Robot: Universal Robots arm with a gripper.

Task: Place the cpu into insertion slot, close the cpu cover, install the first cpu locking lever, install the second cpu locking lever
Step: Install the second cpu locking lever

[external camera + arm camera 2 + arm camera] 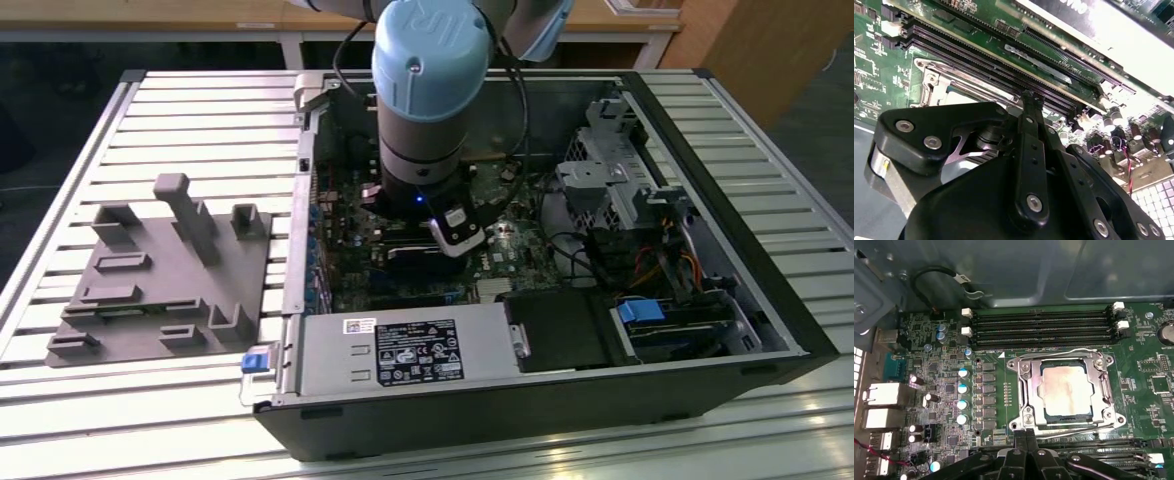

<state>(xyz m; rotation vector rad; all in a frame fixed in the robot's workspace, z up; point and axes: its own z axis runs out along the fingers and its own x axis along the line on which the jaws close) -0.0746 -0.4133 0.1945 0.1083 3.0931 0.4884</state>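
Both wrist views show the tool [1026, 432] pinched narrow beside the cpu cover [1026, 390].

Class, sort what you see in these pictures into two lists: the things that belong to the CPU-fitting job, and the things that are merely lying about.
Belonging to the job:
- cpu, seated in the socket
- insertion slot
- cpu cover, down over the chip
- gripper, at the socket's edge

Lying about:
- memory slots
- grey fixture block on the table
- power supply box
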